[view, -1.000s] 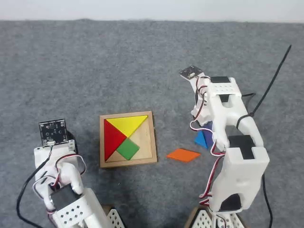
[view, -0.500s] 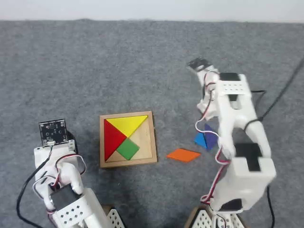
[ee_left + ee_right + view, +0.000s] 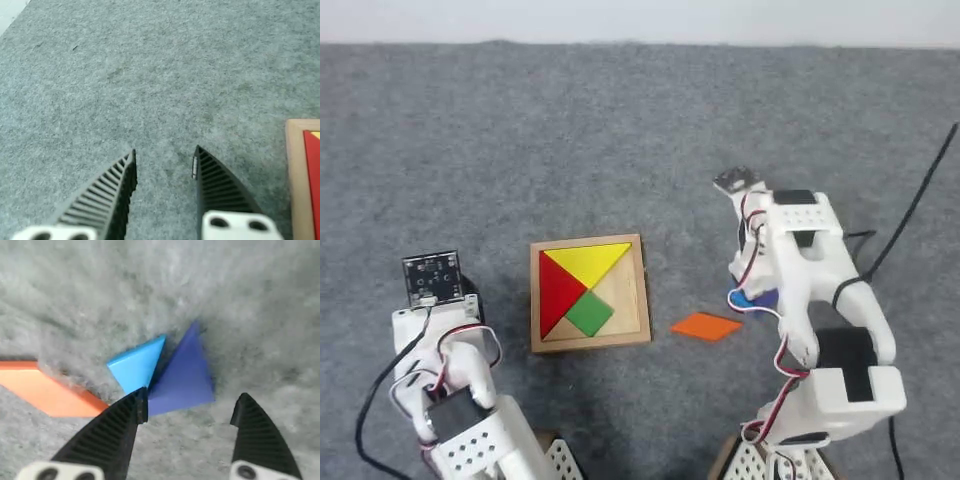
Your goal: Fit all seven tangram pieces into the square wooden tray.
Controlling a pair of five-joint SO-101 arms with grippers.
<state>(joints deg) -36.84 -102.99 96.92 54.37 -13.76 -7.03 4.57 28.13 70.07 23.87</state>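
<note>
- Tangram pieces seated in the square wooden tray (image 3: 585, 241): yellow triangle (image 3: 588, 262), red triangle (image 3: 556, 292), green square (image 3: 590, 313).
- Tray: flat on the grey worktop (image 3: 520, 130), between the two arms.
- Orange parallelogram (image 3: 706, 326): loose on the worktop, near the tray on the right arm's side, not touching it.
- Light blue triangle (image 3: 137, 365) and dark blue triangle (image 3: 182, 375): on the worktop, close side by side, near the parallelogram.
- Right fingers (image 3: 107, 435): spread, pinching nothing, down low by the two blue triangles.
- Left fingers (image 3: 220, 195): spread, pinching nothing, over bare worktop beside the tray's edge.
</note>
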